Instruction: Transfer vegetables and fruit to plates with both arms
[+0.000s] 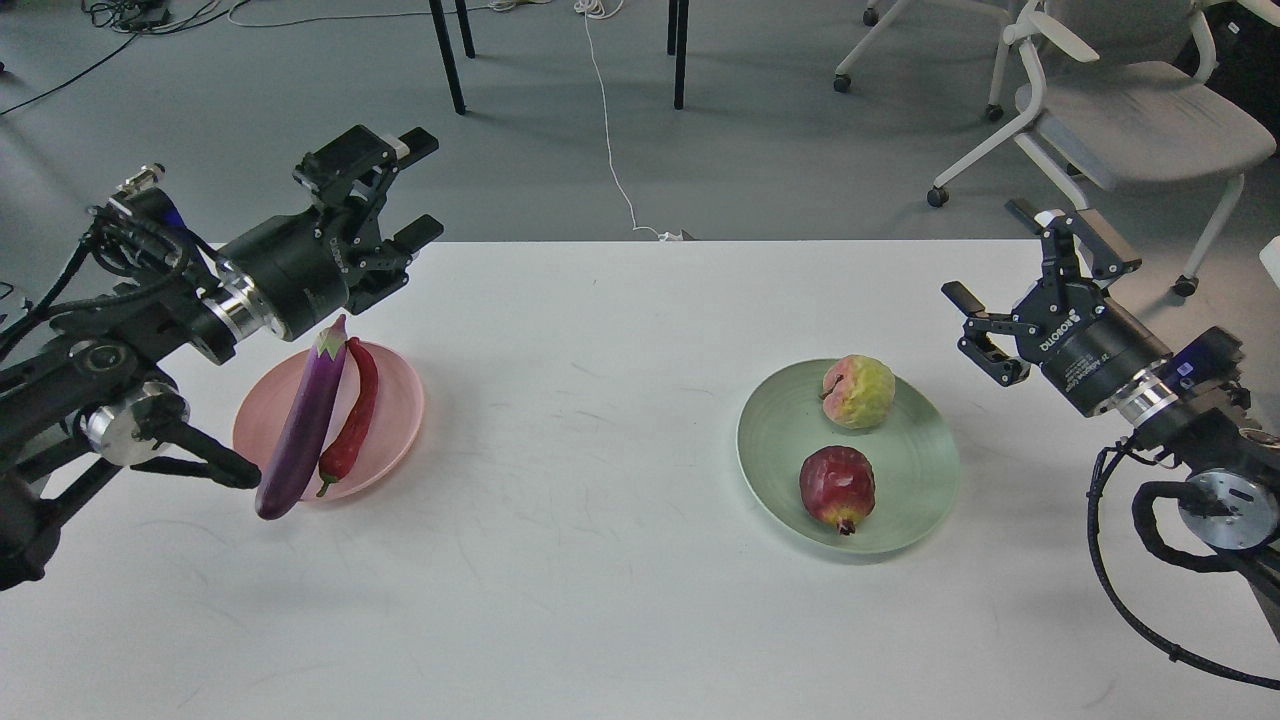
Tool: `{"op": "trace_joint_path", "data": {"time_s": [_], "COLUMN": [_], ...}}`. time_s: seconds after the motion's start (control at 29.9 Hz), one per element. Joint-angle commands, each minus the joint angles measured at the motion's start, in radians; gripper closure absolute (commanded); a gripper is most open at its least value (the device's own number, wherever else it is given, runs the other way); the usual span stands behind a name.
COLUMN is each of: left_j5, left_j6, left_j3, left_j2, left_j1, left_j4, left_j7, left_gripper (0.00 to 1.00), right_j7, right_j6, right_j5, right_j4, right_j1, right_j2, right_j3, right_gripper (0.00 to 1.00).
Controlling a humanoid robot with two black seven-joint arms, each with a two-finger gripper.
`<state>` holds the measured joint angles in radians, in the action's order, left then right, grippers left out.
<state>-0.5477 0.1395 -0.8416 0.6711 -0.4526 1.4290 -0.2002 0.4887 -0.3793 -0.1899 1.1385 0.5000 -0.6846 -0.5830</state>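
The purple eggplant (305,425) and the red chili pepper (353,410) lie side by side on the pale pink plate (400,405) at the left; the eggplant's lower end overhangs the rim. The yellow-green fruit (858,391) and the dark red fruit (837,487) sit on the pale green plate (915,470) at the right. My left gripper (415,190) is open and empty, raised above and behind the pink plate. My right gripper (1020,265) is open and empty, raised to the right of the green plate.
The white table (600,560) carries both plates. Beyond its far edge are an office chair (1120,110), black table legs (450,55) and a white cable (608,130) on the grey floor.
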Motion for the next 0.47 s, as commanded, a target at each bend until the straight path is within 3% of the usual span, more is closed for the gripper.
{"op": "trace_joint_path", "data": {"time_s": [0.0, 0.2, 0.43], "left_j5": [-0.003, -0.003, 0.0], "left_j6": [0.015, 0.067, 0.071], "left_j3": [-0.157, -0.27, -0.274], "left_j2": [-0.109, -0.205, -0.205], "left_j1": [0.155, 0.308, 0.313], "left_j4": [-0.031, -0.067, -0.076], "left_j7": [0.005, 0.01, 0.008], "left_gripper": [0.0, 0.0, 0.0], "right_j7": [0.0, 0.0, 0.0], "right_j6": [0.004, -0.001, 0.0], "right_j5": [0.003, 0.112, 0.115], "right_j4": [0.003, 0.001, 0.003], "right_j1": [-0.003, -0.023, -0.029], "right_j2": [0.036, 0.059, 0.057], "right_j3": [-0.001, -0.006, -0.014], "right_gripper": [0.01, 0.01, 0.01]}}
